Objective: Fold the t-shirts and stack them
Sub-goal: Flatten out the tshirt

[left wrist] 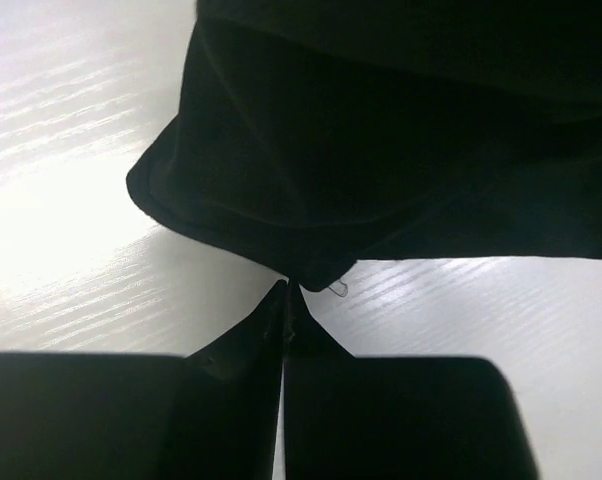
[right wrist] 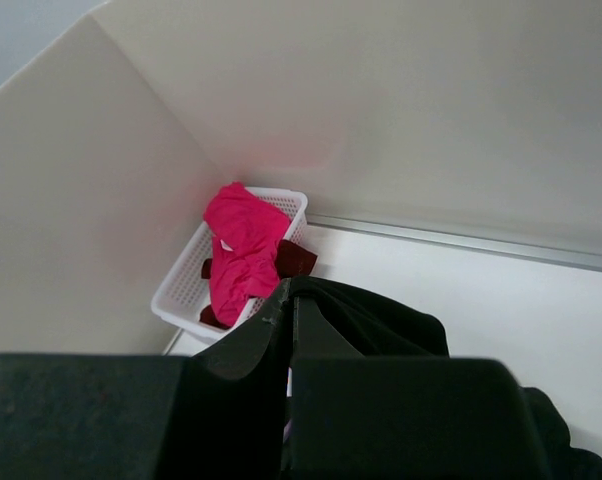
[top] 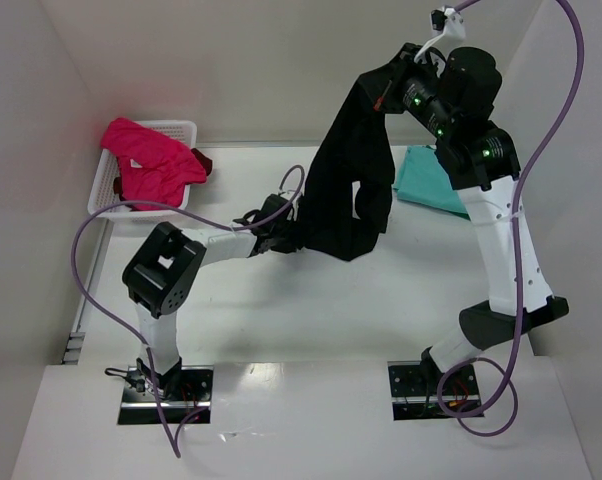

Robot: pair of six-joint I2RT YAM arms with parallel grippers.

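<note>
Black t-shirt (top: pixel 356 170) hangs mid-air right of basket (top: pixel 186 128). Right gripper (top: pixel 393 72) clamped on top, left gripper (top: pixel 289 232) pinched shut on bottom edge. Teal t-shirt (top: pixel 431 180) flat, far right of basket, probably folded. Pink t-shirt (top: pixel 146 160) and dark red t-shirt (top: pixel 202 160) in basket, unfolded. Early stage, no stack yet.

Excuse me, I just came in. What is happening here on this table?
Two robot arms are handling a black shirt. The right gripper holds it up high by one end; the left gripper is shut on its lower edge, near the table. A teal shirt lies at the right, and a pink shirt is in the basket at the back left.
</note>
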